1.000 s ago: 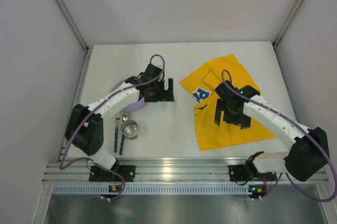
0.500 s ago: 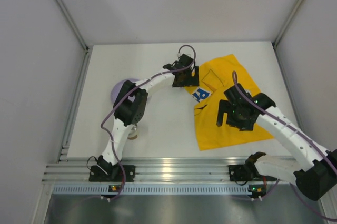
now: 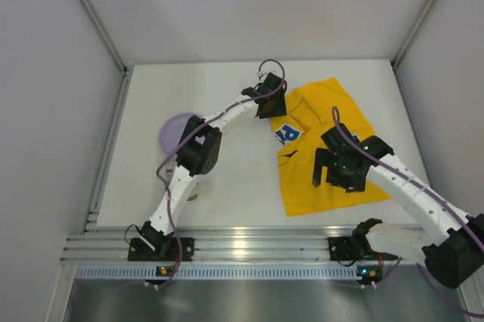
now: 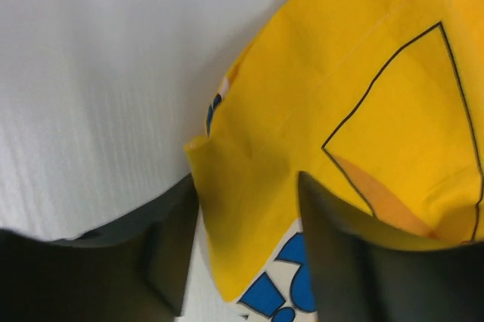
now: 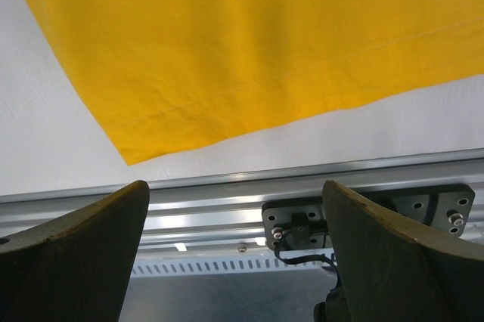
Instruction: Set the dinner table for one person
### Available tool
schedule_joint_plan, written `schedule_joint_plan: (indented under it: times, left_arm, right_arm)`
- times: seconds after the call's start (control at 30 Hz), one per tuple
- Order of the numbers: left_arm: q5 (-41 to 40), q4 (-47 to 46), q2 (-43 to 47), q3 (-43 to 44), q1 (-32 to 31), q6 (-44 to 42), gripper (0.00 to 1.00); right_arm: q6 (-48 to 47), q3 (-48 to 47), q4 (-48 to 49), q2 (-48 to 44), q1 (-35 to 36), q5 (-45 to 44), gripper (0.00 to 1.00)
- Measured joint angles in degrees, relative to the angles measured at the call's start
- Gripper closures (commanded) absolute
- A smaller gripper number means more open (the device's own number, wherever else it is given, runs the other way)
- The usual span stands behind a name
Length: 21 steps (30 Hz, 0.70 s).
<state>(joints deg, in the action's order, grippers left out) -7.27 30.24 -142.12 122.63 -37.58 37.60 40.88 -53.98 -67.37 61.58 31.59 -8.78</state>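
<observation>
On the right half of the white dinner table (image 3: 227, 178) lies a yellow cartoon-printed cloth (image 3: 302, 178), flat. My left gripper (image 3: 271, 104) reaches across to the cloth's far left corner. In the left wrist view its jaws (image 4: 246, 186) stand partly closed astride that corner of the cloth (image 4: 340, 72), with a gap still showing beside the fabric. My right gripper (image 3: 334, 182) hovers open over the cloth's near part. Between its fingers (image 5: 234, 190) there is nothing, and the cloth's near edge (image 5: 249, 35) lies beyond them.
A lilac plate (image 3: 172, 131) sits at the left, partly under the left arm. A bit of a metal cup (image 3: 192, 195) peeks out beside that arm. The ribbed aluminium rail (image 3: 249, 245) runs along the near edge. Grey walls enclose the table.
The left arm swung from beside the plate over to the cloth's far left corner, and its jaws have narrowed around that corner. The right gripper shifted slightly toward the near edge.
</observation>
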Motion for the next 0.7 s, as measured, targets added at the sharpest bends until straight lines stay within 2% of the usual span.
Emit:
schedule_joint_plan:
  times: [0.03, 0.07, 0.3, 0.37, 0.5, 0.57, 0.7]
  left_arm:
    - [0.09, 0.26, -0.96, 1.40, 0.02, 0.37, 0.62]
    - [0.31, 0.22, -1.79, 2.43, 0.02, 0.74, 1.00]
    - [1.73, 0.31, -2.95, 3.72, 0.13, 1.55, 1.00]
    - [1.18, 0.02, -0.96, 0.50, 0.63, 1.84, 1.00]
    - [0.26, 0.90, 9.77, -15.89, 2.75, 3.13, 1.00]
    - [-0.44, 1.81, 17.42, -26.77, 5.95, 3.45, 1.00]
    - [-2.95, 4.13, 29.03, -40.94, 11.19, 3.17, 1.00]
  right_arm:
    - [-0.22, 0.00, 0.04, 0.26, -0.02, 0.02, 0.02]
    - [-0.35, 0.00, 0.04, 0.59, -0.04, 0.02, 0.03]
    - [-0.85, 1.68, 1.75, 2.58, -0.42, -0.09, 0.02]
    - [-0.85, 3.52, 3.13, 3.67, -0.81, 0.15, 0.02]
    - [-0.81, 6.36, 7.67, 8.41, -1.84, 2.05, 0.02]
    - [-0.68, 7.13, 10.75, 12.07, -2.14, 3.32, 0.02]
    - [-0.15, 8.52, 17.86, 19.02, -2.60, 5.44, 0.02]
